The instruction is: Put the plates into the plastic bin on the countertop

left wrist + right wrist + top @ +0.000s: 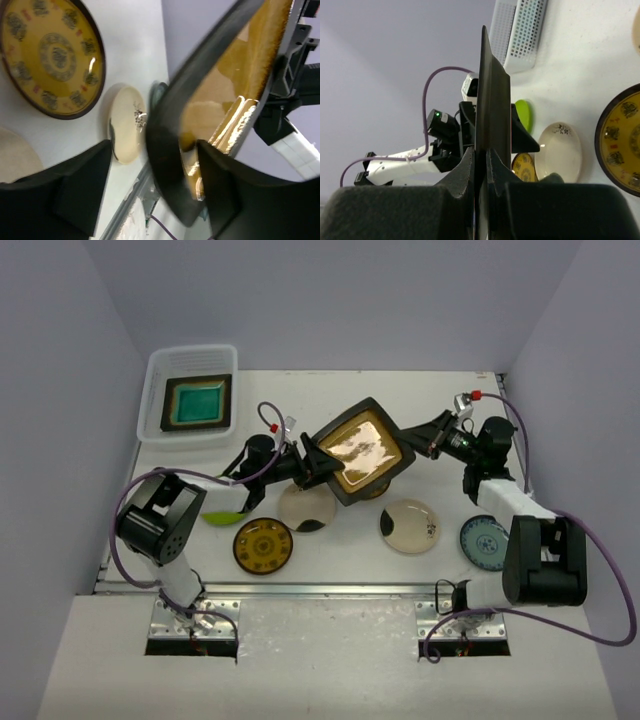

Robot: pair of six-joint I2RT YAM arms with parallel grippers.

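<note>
A dark square plate with a mustard centre (362, 448) hangs tilted above the middle of the countertop (440, 400). My right gripper (481, 155) is shut on its right rim. My left gripper (154, 150) stands open astride its left edge (220, 90); one finger lies against the mustard face, the other stands clear of the dark underside. The plastic bin (160, 390) at the back left holds a teal-centred square plate (200, 402). On the counter lie two brown-yellow round plates (263, 545), three cream plates (306, 508) (408, 526), a blue-patterned one (484, 540) and a lime-green one (225, 517).
A metal rail (320, 589) runs along the counter's front edge, with both arm bases in front of it. Grey walls close in the left, back and right sides. Purple cables loop off both arms.
</note>
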